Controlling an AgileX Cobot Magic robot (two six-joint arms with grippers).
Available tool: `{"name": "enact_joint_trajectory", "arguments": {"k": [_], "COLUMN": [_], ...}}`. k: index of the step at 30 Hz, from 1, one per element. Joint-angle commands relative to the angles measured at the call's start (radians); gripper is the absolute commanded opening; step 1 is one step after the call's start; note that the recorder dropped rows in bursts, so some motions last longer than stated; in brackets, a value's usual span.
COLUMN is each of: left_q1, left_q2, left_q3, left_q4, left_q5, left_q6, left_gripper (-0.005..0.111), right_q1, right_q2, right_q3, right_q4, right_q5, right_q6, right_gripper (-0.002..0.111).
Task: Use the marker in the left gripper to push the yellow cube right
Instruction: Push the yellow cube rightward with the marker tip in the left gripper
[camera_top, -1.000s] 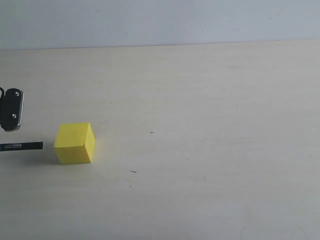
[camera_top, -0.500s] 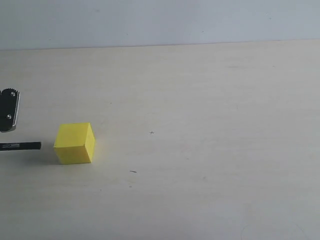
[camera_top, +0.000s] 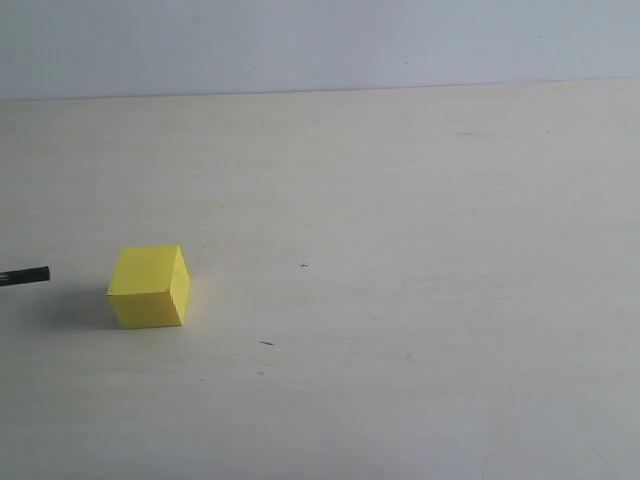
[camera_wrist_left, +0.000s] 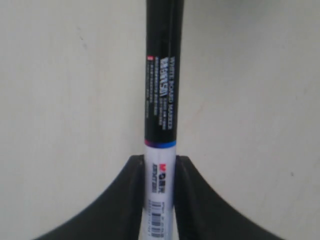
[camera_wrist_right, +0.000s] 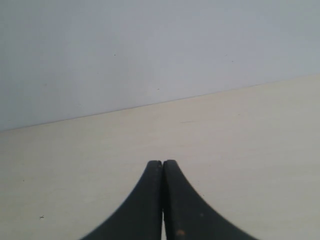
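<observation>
Pale tabletop (camera_top: 400, 200) holds the yellow cube (camera_top: 149, 287) near its left side, unmoved. Your marker (camera_top: 28, 274) has retreated leftward and is now well apart from it. Your left gripper (camera_wrist_left: 159, 167) pinches the barrel tightly; you likely need to advance right again.

Bright yellow cube (camera_top: 149, 287); black-and-white marker (camera_wrist_left: 160, 120), white lettering; black fingers (camera_wrist_left: 114, 206); cream table (camera_top: 420, 200).
</observation>
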Motion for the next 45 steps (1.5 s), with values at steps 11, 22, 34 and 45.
{"name": "enact_joint_trajectory", "arguments": {"k": [11,22,34,45], "left_q1": [-0.015,-0.361,-0.286,-0.555], "left_q2": [0.033,0.033,0.033,0.057], "left_q3": [0.001,-0.011,-0.029,-0.040], "left_q4": [-0.079,-0.084,0.062,-0.072], "left_q5": [0.000,-0.072,0.068,-0.013], "left_q6": [0.120,0.046,-0.073,-0.078], "left_gripper": [0.000,0.000,0.000,0.000], "right_q1": [0.000,0.000,0.000,0.000], "right_q2": [-0.001,-0.001,-0.001,-0.001], "right_q3": [0.004,0.004,0.004,0.004], "right_q4": [-0.003,-0.003,-0.003,-0.003], "right_q5": [-0.006,-0.006,-0.006,-0.006], "right_q6": [-0.007,-0.007,-0.007,-0.007], "right_gripper": [0.000,0.000,0.000,0.000]}}
